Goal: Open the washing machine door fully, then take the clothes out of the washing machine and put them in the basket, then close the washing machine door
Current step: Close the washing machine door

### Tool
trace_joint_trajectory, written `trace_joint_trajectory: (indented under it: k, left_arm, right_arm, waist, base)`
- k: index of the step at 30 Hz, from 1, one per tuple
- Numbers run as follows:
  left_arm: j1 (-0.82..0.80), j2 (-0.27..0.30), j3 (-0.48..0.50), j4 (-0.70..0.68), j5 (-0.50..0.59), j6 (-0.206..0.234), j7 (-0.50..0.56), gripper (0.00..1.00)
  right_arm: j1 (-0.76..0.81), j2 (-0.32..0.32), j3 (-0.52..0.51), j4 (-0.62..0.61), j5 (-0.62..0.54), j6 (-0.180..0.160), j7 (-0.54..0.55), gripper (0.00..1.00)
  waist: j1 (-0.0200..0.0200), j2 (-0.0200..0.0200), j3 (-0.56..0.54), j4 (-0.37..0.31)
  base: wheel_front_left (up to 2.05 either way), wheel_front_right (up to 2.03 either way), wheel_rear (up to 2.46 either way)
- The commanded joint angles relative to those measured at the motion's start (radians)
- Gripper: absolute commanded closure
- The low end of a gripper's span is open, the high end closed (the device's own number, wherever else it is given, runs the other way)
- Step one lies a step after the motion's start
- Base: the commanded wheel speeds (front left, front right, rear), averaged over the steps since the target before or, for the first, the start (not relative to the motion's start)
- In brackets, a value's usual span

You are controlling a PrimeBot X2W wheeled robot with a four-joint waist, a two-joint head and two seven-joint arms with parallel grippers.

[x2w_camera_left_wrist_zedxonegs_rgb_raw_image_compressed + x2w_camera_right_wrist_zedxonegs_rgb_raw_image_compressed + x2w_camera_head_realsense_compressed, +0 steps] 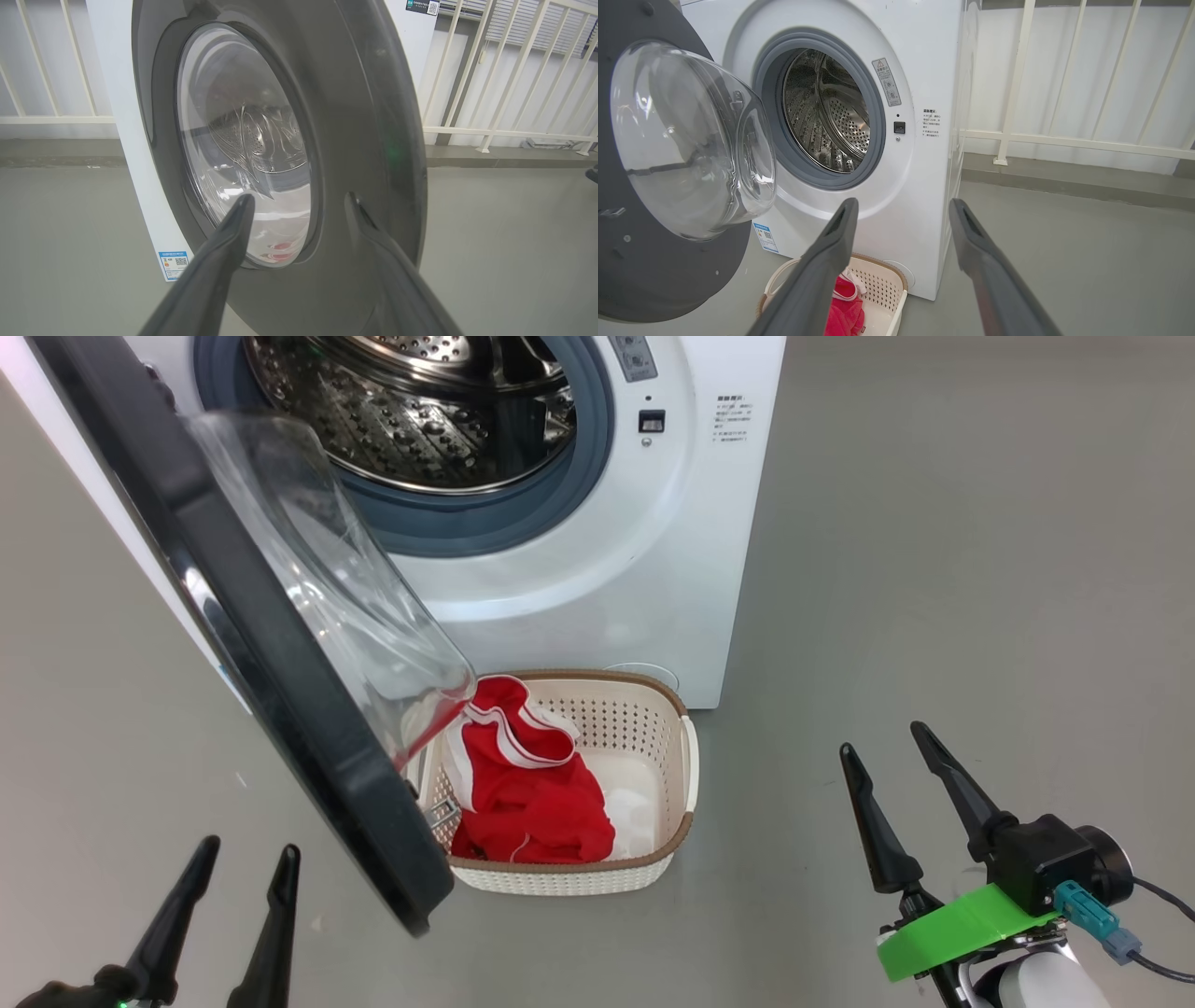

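The washing machine point(579, 569) point(920, 186) stands at the top of the head view, its steel drum bare. The washing machine door point(261, 625) point(355, 116) point(658, 186) hangs open, swung toward me over the basket's left end. Red clothes point(527, 793) point(845, 312) with white trim lie in the cream basket point(672, 840) point(894, 298) on the floor in front of the machine. My left gripper point(247, 854) point(299, 200) is open, close to the door's outer black rim. My right gripper point(882, 737) point(901, 205) is open and empty, right of the basket.
Grey floor point(934, 569) spreads right of the machine. A white railing point(1064, 140) point(504, 130) runs along the wall behind it. The open door's lower edge point(411, 905) reaches out between my left gripper and the basket.
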Motion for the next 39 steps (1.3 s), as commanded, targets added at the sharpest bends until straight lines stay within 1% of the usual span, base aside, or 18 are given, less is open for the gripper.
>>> trace_joint_trajectory:
  k: [1, 10, 23, 24, 25, 26, 31, 33, 35, 38, 39]
  left_arm:
    - [-0.02, 0.014, 0.045, -0.03, 0.011, 0.005, -0.012, 0.0]
    - [-0.001, -0.004, 0.067, -0.047, 0.013, 0.003, -0.012, 0.0]
    - [-0.005, 0.005, 0.048, -0.035, 0.024, 0.002, -0.009, 0.0]
    - [-0.007, 0.006, 0.046, -0.035, 0.022, 0.002, -0.007, 0.1]
    - [-0.009, 0.007, 0.044, -0.035, 0.02, 0.001, -0.003, 0.59]
    - [-0.012, 0.009, 0.042, -0.035, 0.018, 0.001, 0.001, 1.0]
    - [-0.055, 0.027, 0.046, -0.044, -0.004, -0.001, 0.029, 1.0]
    - [-0.079, 0.02, 0.062, -0.05, -0.037, 0.0, 0.035, 1.0]
    - [-0.105, 0.005, 0.083, -0.054, -0.092, 0.001, 0.05, 1.0]
    - [-0.146, -0.036, 0.127, -0.066, -0.233, 0.003, 0.101, 1.0]
    - [-0.146, -0.036, 0.127, -0.066, -0.233, 0.003, 0.101, 1.0]
  right_arm:
    - [-0.016, 0.0, 0.017, -0.028, 0.003, 0.005, -0.009, 0.0]
    - [-0.009, 0.001, 0.015, -0.03, 0.005, 0.005, -0.009, 0.0]
    - [-0.001, 0.001, 0.018, -0.027, 0.009, 0.005, -0.009, 0.0]
    - [-0.001, 0.001, 0.018, -0.028, 0.009, 0.005, -0.009, 0.0]
    - [-0.001, 0.001, 0.018, -0.028, 0.009, 0.005, -0.009, 0.0]
    - [-0.001, 0.001, 0.019, -0.028, 0.009, 0.005, -0.009, 0.0]
    - [-0.005, 0.001, 0.02, -0.031, 0.008, 0.005, -0.009, 0.0]
    - [-0.007, 0.001, 0.023, -0.031, 0.007, 0.005, -0.009, 0.0]
    - [-0.01, 0.001, 0.024, -0.03, 0.009, 0.005, -0.009, 0.0]
    - [-0.013, 0.001, 0.024, -0.027, 0.028, 0.005, -0.009, 0.0]
    - [-0.013, 0.001, 0.024, -0.027, 0.028, 0.005, -0.009, 0.0]
  waist:
    - [0.0, 0.0, -0.001, 0.0]
    - [0.0, 0.0, -0.007, -0.001]
    - [0.0, 0.0, -0.018, 0.009]
    - [0.0, 0.0, -0.017, 0.011]
    - [0.0, 0.0, -0.017, 0.012]
    - [0.0, 0.0, -0.016, 0.013]
    - [0.0, 0.0, -0.003, 0.018]
    - [0.0, 0.0, 0.003, 0.019]
    - [0.0, 0.0, 0.007, 0.018]
    - [0.0, 0.0, 0.013, 0.016]
    - [0.0, 0.0, 0.013, 0.016]
  base:
    - [0.0, 0.0, 0.0]
    - [0.0, 0.0, 0.0]
    - [0.0, 0.0, 0.0]
    - [0.0, 0.0, 0.0]
    - [0.0, 0.0, 0.0]
    - [0.0, 0.0, 0.0]
    - [0.0, 0.0, 0.0]
    - [0.0, 0.0, 0.0]
    - [0.0, 0.0, 0.0]
    - [0.0, 0.0, 0.0]
    - [0.0, 0.0, 0.0]
